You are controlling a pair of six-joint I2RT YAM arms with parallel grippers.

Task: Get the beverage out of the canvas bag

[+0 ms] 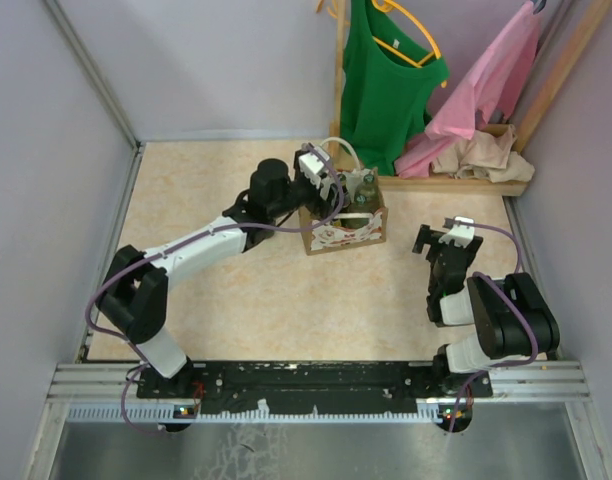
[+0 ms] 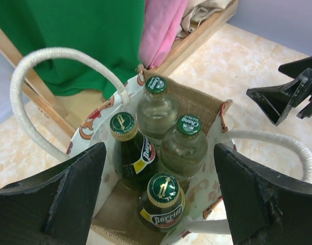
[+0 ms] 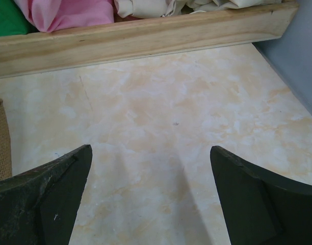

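The canvas bag (image 1: 343,232) stands upright at the table's far middle, tan with white loop handles and red-orange print. It holds several bottles: two dark green Perrier bottles (image 2: 163,203) (image 2: 129,153) and two clear ones with green caps (image 2: 184,147) (image 2: 156,108). My left gripper (image 1: 329,185) hovers just above the bag's mouth, open and empty, its fingers (image 2: 59,191) on either side of the nearest Perrier bottle without touching it. My right gripper (image 1: 441,240) is open and empty above bare table to the right of the bag.
A wooden rack base (image 1: 466,183) with a green top (image 1: 386,75) and pink cloth (image 1: 481,85) stands behind the bag. In the right wrist view, the wooden rail (image 3: 146,33) runs across the far side. Grey walls close in both sides.
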